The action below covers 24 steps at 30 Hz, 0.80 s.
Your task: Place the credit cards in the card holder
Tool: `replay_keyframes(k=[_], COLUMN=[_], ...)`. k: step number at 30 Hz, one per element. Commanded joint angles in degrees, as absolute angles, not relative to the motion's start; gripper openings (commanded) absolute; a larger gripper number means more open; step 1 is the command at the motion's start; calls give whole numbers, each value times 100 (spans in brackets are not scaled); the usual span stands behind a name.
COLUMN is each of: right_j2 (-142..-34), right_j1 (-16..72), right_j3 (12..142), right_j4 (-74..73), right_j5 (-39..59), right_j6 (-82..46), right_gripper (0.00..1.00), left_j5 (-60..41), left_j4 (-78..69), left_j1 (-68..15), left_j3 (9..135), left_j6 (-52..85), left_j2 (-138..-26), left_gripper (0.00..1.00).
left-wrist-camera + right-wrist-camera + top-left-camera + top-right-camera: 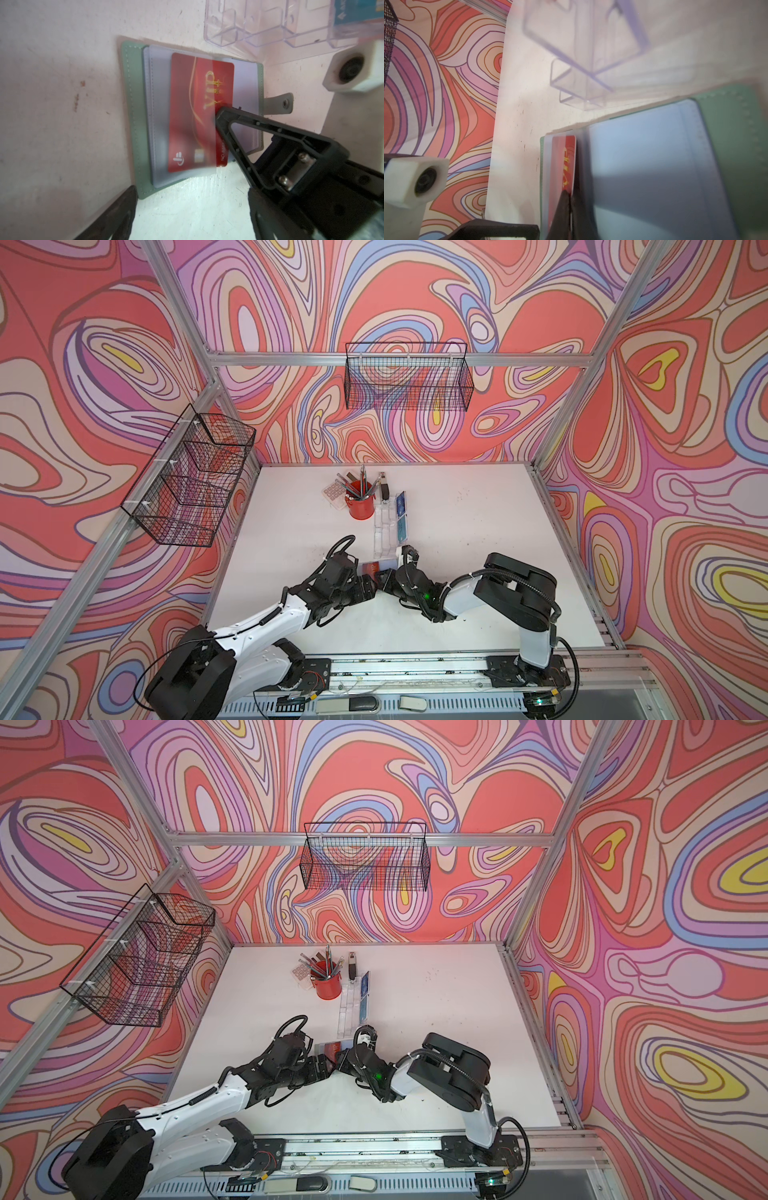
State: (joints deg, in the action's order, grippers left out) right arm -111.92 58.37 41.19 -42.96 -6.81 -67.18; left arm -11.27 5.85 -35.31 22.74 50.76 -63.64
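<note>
Progress: red card (193,116) is lodged part-way in sleeve of holder (135,124), pinched by closed right claw (222,116); left claw (187,220) is held spread. Blue cards (402,526) are left in stand (382,531).

This looks like a robotics lab test cell. A silver aluminium extrusion frame (291,358) boxes in a flat white surface (457,531). Swirl-printed red, pink and lilac wall panels (104,364) surround it. Two black-and-white robot arms, lower left (257,626) and lower right (461,597), stand on a metal rail (415,666) along the bottom.
</note>
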Motion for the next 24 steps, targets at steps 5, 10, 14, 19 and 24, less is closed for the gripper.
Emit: replay_keyframes(k=[5,10,14,19,24], right_j2=[-11120,-10774,-10492,-10340,-10517], right_j1=[5922,5921,5918,5898,5763], right_j3=[4196,4404,4469,4560,4720], right_j4=[-3217,-2338,-1875,-1694,-1625], right_j5=[-820,-1269,-1537,-1634,-1524], right_j6=[-6487,-6171,-6024,-5900,-5864], right_gripper=[3,22,31,38,41], left_j5=[-1028,-928,-704,-546,-774], left_j4=[687,760,918,929,765], left_j1=[-3563,-3566,-3549,-3190,-2946], left_j3=[2268,2294,2337,2299,2483], left_j6=[5019,4975,4884,4726,4542], left_j2=[-6424,-6406,-6329,-6226,-6604], left_gripper=[85,85,85,82,63])
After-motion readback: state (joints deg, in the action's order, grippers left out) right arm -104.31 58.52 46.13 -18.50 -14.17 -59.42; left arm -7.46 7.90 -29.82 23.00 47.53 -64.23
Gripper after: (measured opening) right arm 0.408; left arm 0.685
